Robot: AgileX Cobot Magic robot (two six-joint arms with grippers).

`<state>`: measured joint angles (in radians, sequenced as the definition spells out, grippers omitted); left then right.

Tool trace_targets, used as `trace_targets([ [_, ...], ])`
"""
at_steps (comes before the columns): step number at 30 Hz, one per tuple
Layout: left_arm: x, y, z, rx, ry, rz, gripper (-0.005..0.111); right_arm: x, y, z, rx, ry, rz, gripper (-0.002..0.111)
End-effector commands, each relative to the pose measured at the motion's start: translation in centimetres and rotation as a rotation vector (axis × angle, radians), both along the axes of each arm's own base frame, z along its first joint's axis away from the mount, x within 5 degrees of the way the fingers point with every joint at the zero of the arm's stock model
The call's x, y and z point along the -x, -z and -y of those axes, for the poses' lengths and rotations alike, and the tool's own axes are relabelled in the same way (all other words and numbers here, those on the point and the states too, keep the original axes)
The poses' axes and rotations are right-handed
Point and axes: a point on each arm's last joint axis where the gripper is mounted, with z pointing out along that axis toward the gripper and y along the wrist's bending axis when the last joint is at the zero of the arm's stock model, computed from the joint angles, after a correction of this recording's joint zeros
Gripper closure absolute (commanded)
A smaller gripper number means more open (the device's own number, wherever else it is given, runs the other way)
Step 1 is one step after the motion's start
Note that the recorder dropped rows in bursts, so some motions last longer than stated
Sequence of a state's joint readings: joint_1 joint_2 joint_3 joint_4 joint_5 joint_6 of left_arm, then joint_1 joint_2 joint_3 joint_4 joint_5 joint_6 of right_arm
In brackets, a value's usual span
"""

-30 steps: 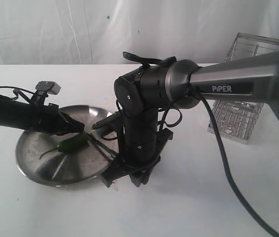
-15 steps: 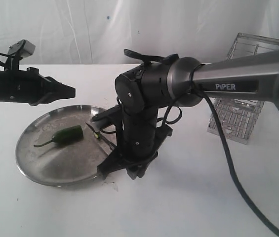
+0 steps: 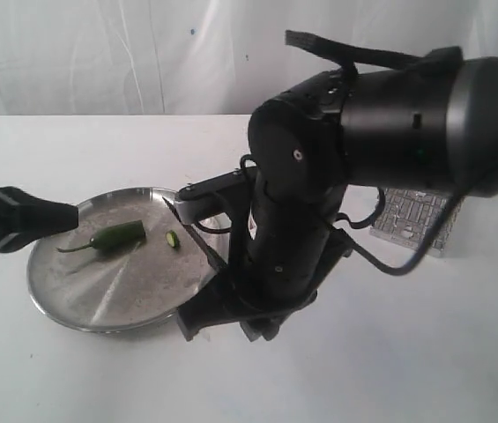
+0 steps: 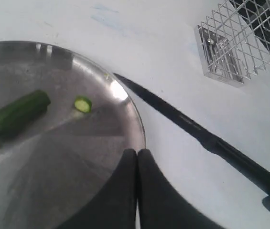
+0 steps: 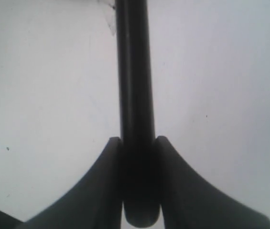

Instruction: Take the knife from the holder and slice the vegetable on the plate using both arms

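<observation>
gripping the knife [image 5: 135, 95] by its black handle, right gripper [image 5: 138, 157] with both fingers pressed against the handle's sides. blade seen in the exterior view slanting over the near-right rim of the plate [image 3: 63, 308], tip toward the dish centre. left gripper [image 4: 136, 164] pressed fully together, nothing between the fingers, hovering over the plate's edge on the left side. green chili pepper [image 3: 116, 235] lying on the plate, stem pointing left, one end cut flat. small cut slice [image 3: 172, 239] resting on the plate just beside the pepper's cut end, apart from it. wire holder [image 4: 235, 43] standing on the white table [image 3: 390, 352], well apart from the plate, mostly hidden behind the right arm [image 3: 354, 159].
</observation>
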<state>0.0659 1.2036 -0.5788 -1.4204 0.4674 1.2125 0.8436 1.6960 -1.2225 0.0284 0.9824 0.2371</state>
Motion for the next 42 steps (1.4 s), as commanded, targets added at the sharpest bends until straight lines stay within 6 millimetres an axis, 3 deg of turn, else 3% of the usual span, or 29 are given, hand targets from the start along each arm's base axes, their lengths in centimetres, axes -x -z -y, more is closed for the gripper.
trace_targets([
  [1, 2.5, 0.4, 0.1, 0.016, -0.014, -0.004, 0.107, 2.1, -0.8, 1.1, -0.030, 0.033, 0.007, 0.108],
  [9, 5.0, -1.1, 1.2, 0.073, 0.104, 0.074, 0.107, 3.5, -1.4, 2.9, -0.039, 0.036, 0.044, 0.108],
  [17, 4.6, -1.1, 0.7, 0.051, 0.039, 0.082, 0.107, 3.6, -1.5, 2.9, -0.039, 0.003, 0.054, 0.108],
  [23, 1.8, -0.3, -0.1, 0.186, -0.135, 0.064, 0.107, 3.2, -0.6, 2.4, -0.006, -0.188, 0.076, 0.108],
  [26, -0.5, 0.4, -0.2, 0.072, -0.074, 0.100, 0.107, 2.6, 0.2, 1.7, -0.020, -0.229, 0.114, 0.108],
  [29, -2.8, 0.3, 0.1, 0.100, -0.014, 0.103, 0.107, 2.2, 0.5, 1.3, -0.046, -0.225, 0.140, 0.108],
  [31, -3.9, -0.2, 0.6, 0.092, 0.082, 0.174, 0.107, 2.2, 0.5, 1.3, -0.046, -0.214, 0.136, 0.108],
  [34, -4.9, 0.0, 0.9, -0.087, 0.247, 0.352, 0.107, 2.0, 0.5, 1.6, -0.018, -0.222, 0.149, 0.108],
  [36, -5.5, 1.2, 0.7, -0.278, 0.341, 0.433, 0.107, 1.2, 0.4, 2.0, -0.002, -0.225, 0.193, 0.108],
  [38, -6.1, 2.7, 0.0, -0.374, 0.326, 0.379, 0.106, -0.1, 0.3, 2.6, -0.028, -0.167, 0.240, 0.108],
  [42, -7.1, 6.1, -0.7, -0.418, 0.299, 0.240, 0.088, -2.4, 0.1, 3.5, -0.139, 0.029, 0.274, 0.108],
])
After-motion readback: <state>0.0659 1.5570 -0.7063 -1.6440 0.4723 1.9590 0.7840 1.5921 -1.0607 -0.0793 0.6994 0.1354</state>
